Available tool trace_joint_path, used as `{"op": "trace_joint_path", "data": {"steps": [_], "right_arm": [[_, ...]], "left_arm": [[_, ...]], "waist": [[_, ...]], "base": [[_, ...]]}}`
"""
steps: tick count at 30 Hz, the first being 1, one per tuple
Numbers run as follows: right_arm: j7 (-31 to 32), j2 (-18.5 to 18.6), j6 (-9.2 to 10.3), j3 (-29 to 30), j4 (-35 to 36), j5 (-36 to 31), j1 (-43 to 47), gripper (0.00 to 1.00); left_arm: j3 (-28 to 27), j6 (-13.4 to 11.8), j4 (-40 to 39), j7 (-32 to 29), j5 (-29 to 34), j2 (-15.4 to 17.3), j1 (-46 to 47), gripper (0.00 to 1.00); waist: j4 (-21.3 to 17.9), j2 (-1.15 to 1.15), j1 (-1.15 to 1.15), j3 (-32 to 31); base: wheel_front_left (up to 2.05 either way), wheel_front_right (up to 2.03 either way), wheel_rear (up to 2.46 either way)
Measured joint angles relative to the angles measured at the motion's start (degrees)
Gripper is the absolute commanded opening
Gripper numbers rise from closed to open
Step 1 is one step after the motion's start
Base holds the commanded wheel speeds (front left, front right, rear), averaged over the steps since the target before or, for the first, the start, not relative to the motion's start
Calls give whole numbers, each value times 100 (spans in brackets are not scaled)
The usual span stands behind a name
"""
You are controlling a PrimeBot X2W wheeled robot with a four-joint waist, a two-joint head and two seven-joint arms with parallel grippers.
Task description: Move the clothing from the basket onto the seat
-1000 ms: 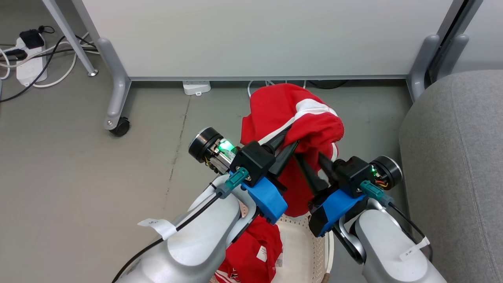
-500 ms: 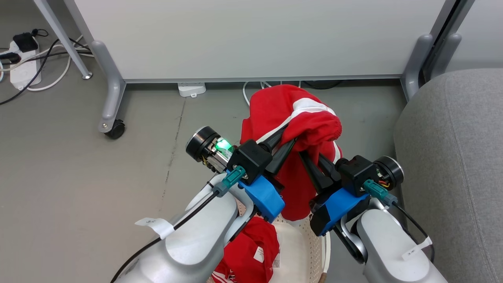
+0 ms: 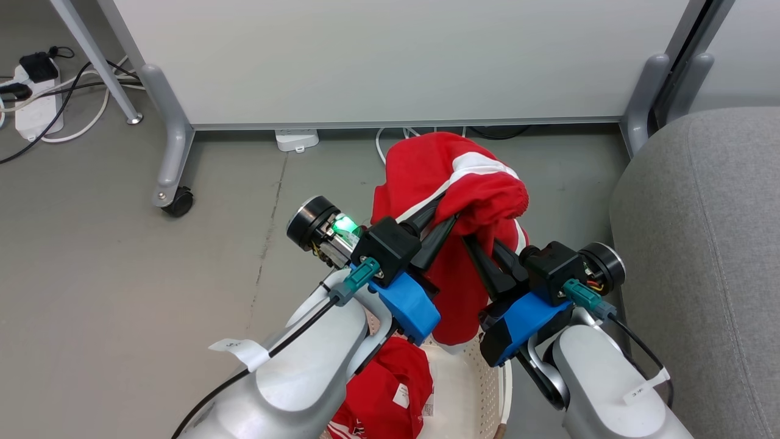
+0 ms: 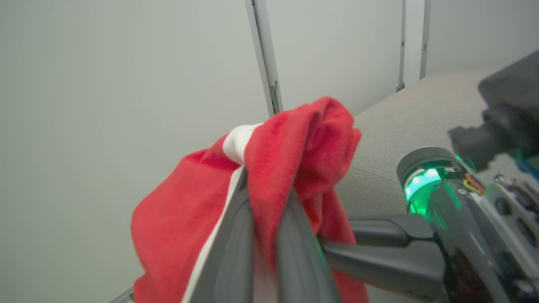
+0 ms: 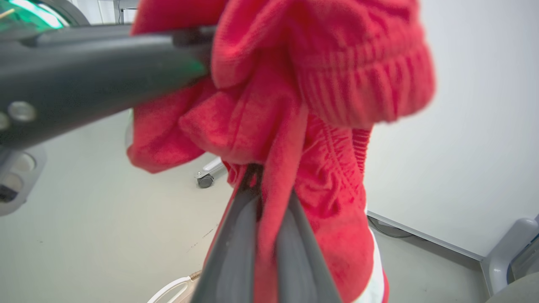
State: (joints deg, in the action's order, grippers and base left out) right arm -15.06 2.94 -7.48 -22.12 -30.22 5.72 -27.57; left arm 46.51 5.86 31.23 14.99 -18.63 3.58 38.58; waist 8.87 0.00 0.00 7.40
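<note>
Two grippers: the left gripper (image 3: 443,213) and the right gripper (image 3: 480,241) are both clamping the same red garment (image 3: 463,177). In each wrist view a fold of cloth is being squeezed between the closed fingers.
Change over the last second: very little is moving. The whole head view is sliding slightly to the left, partition (image 3: 396,61), caster (image 3: 178,201) and floor (image 3: 122,274) together, so the camera is turning rather than the things. Arms and cloth are keeping the same pose against each other.
Red garment: it is hanging in the air, bunched over both sets of fingertips, with a white stripe facing up. Its lower end is dangling over the far end of the basket (image 3: 481,378); whether the hem is fully clear of the rim I cannot tell.
Basket: it is sitting on the floor near the robot, beneath the two forearms.
Second garment: the second garment (image 3: 384,384) is lying inside the basket on its left side, partly hidden by the left forearm, with a white tag showing.
Seat: the seat (image 3: 701,244) is standing at the right, apart from the cloth, and slightly more of it is coming into view.
Meaning for the task: the lift is looking finished, and the swing toward the seat has, by my judgement, not yet begun.
Remaining: one garment is being carried and one is waiting; neither is resting on the seat yet.
Risk: the dangling hem may be dragging across the basket rim once the arms are travelling right.
</note>
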Motion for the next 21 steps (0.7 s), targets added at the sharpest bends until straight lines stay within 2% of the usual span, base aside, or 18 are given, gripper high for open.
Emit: {"op": "trace_joint_path", "data": {"steps": [1,2,3,4,5,7,21], "right_arm": [[0,0,0,0,1,1,0,0],[0,0,0,0,2,2,0,0],[0,0,0,0,2,11,0,0],[0,0,0,0,2,16,0,0],[0,0,0,-2,2,23,1,0],[0,0,0,-5,4,40,2,0],[0,-1,0,248,97,38,159,0]], "left_arm": [[-5,-1,-4,0,5,-1,-2,20],[-7,-1,-5,0,9,-3,-5,0],[-7,0,-4,0,18,-5,-8,0],[-11,-1,-3,0,26,-7,-14,5],[-19,-1,-3,0,42,-8,-25,27],[-53,-53,-14,0,62,-11,-35,100],[-148,-83,-70,1,194,-19,-90,100]], "waist": [[1,0,0,-2],[2,0,0,-4],[3,0,0,-6],[4,0,0,-8],[4,0,0,-10],[4,0,0,-12],[-35,0,0,9]], "base": [[0,0,0],[0,0,0],[0,0,0],[0,0,0],[0,0,0],[0,0,0],[0,0,0]]}}
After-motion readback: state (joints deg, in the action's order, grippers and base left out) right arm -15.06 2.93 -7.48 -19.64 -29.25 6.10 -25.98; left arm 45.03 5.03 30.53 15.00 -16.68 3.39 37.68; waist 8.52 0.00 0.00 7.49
